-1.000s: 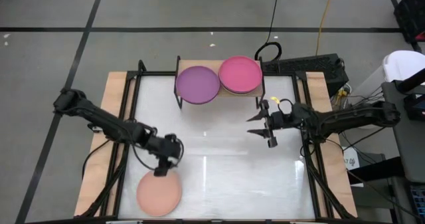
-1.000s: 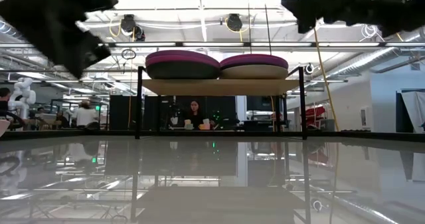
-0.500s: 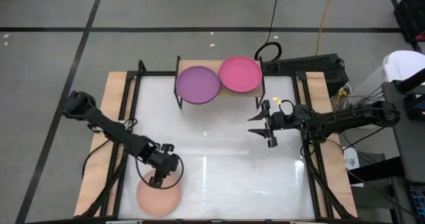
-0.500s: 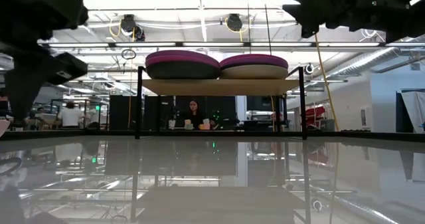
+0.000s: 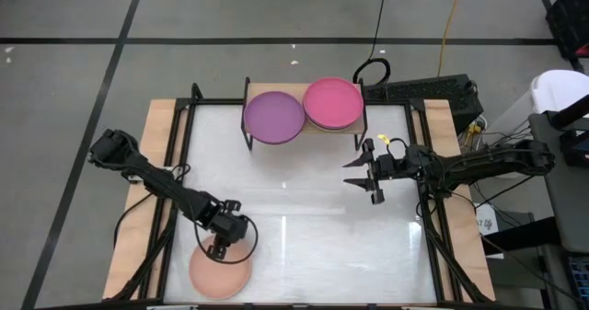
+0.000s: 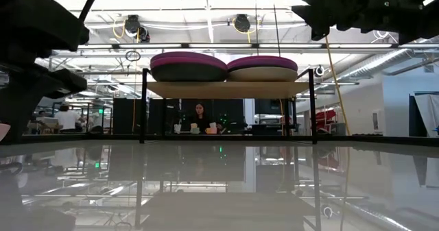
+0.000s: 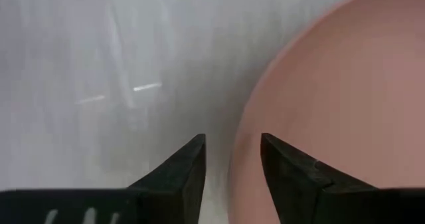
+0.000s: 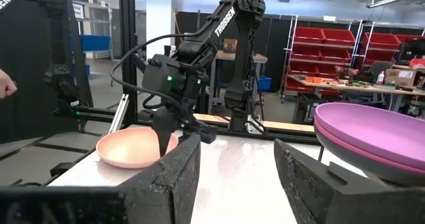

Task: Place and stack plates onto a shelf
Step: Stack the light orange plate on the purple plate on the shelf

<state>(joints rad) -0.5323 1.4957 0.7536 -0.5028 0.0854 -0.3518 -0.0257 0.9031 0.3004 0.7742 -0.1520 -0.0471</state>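
Observation:
A peach plate [image 5: 221,271] lies flat on the white table near its near-left corner. My left gripper [image 5: 219,248] points down at the plate's far rim [image 7: 247,127]. It is open by a narrow gap, with one finger over the plate's inside and the other over the table outside. The right wrist view shows this arm standing over the plate [image 8: 129,147]. The shelf [image 6: 226,89] stands at the far edge and carries a purple-topped stack [image 5: 273,117] and a pink-topped stack [image 5: 332,103]. My right gripper [image 5: 357,179] hangs open in the air, on the near side of the shelf's right end. My left gripper comes from above, pointing down, with its fingers [image 7: 282,161] on either side of the peach plate's far rim. I cannot tell whether they touch the rim. The plate lies flat on the table.
The table's wooden edges and black frame rails [image 5: 175,163] run along both sides. Cables and equipment sit beyond the right edge [image 5: 460,98]. The white top [image 5: 313,227] between the plate and the shelf is bare. People show in the room behind the shelf [image 6: 200,114].
My left gripper has moved toward the near edge and down, from beside the peach plate's far side onto its far rim. The plate and the right arm have kept still.

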